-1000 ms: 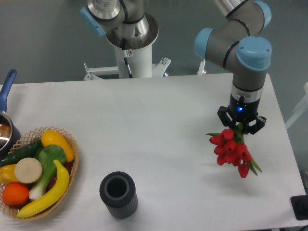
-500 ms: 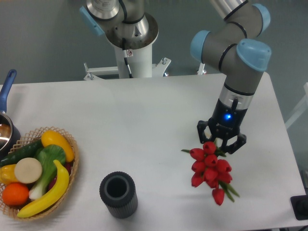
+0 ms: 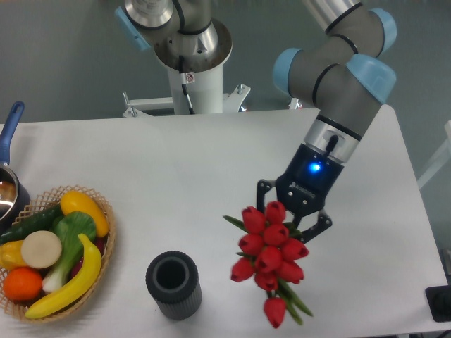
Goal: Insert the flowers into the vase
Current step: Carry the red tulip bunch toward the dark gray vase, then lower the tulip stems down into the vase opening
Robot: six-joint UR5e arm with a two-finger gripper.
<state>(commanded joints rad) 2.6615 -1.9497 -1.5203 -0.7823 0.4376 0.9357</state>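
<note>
The flowers (image 3: 270, 253), a bunch of red tulips with green stems, hang in my gripper (image 3: 292, 211), which is shut on the bunch and holds it above the table. The blooms point toward the camera and down. The vase (image 3: 173, 284), dark grey and ribbed with a round open mouth, stands upright near the table's front edge, to the left of the flowers and apart from them. My fingers are mostly hidden behind the blooms.
A wicker basket (image 3: 106, 257) of toy produce sits at the front left. A blue-handled pot (image 3: 10, 141) is at the left edge. A second arm's base (image 3: 190, 49) stands at the back. A dark object (image 3: 439, 304) sits at the front right corner.
My gripper has carried the flowers leftward and toward the front of the table, closer to the vase. The vase and basket have not moved.
</note>
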